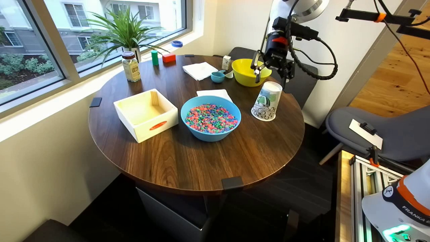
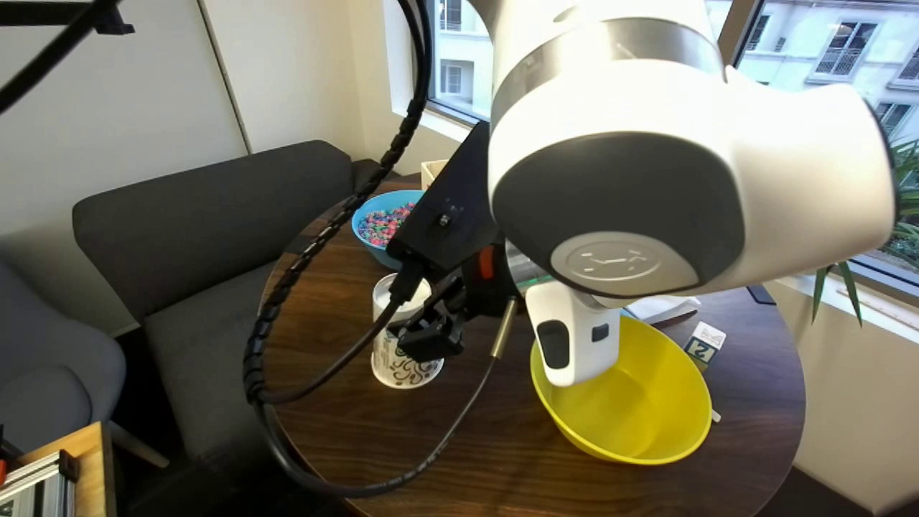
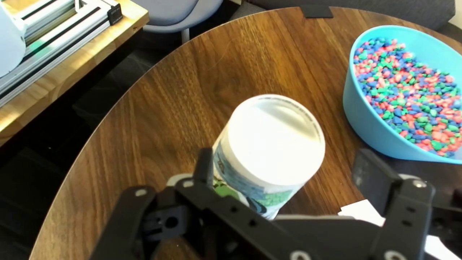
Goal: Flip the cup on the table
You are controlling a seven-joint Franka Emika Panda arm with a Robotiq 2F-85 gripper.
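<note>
The cup point(image 1: 265, 108), white with a blue-green print, stands upside down on the dark round table point(image 1: 201, 164), its narrow closed base up. In an exterior view the cup point(image 2: 403, 372) is partly hidden by the gripper point(image 2: 431, 337) and a cable. My gripper point(image 1: 271, 78) is open, at about the height of the cup's top or just above it, fingers pointing down. In the wrist view the cup point(image 3: 276, 141) shows between the fingers of the gripper point(image 3: 286, 168), much nearer the left finger. I cannot tell whether that finger touches it.
A blue bowl of coloured bits point(image 1: 211, 134) stands beside the cup, and a yellow bowl point(image 1: 247, 75) behind it. A wooden box point(image 1: 158, 124), a jar point(image 1: 131, 69), a small blue scoop point(image 1: 217, 78) and white paper point(image 1: 200, 70) are also on the table.
</note>
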